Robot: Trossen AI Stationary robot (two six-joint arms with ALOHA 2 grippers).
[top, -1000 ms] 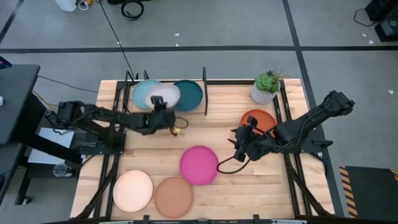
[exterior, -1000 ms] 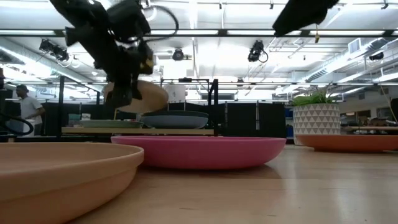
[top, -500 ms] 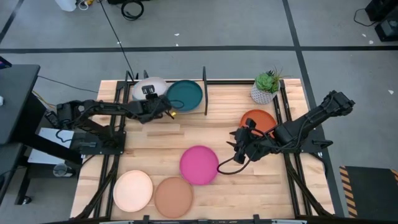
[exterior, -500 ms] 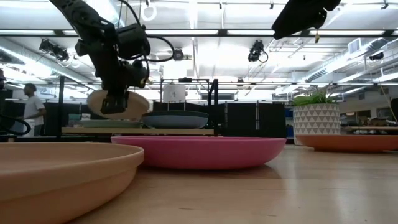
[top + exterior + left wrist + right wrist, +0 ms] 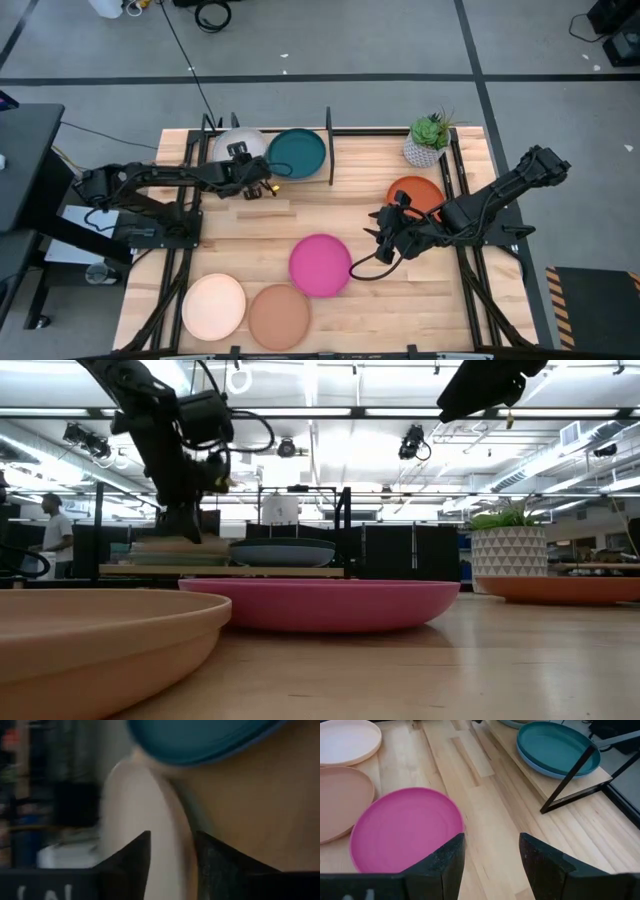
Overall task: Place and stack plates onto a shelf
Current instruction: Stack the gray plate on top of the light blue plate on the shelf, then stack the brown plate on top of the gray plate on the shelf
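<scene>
Pale, smooth-grained wood worktop (image 5: 400, 300). Beside its far edge, the shelf (image 5: 580, 782) pairs light wood with matt black metal tubing. The magenta plate (image 5: 405, 830) looks smooth and matt.

Two black jointed arms (image 5: 150, 180) trailing black cables (image 5: 362, 268).

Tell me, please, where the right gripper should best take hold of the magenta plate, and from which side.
Probably by the rim. The magenta plate lies flat and shallow on the table, so only its raised edge offers a pinch. The open right gripper is nearest the edge facing it; come down there, one finger inside, one outside. Bare wood surrounds that side.
</scene>
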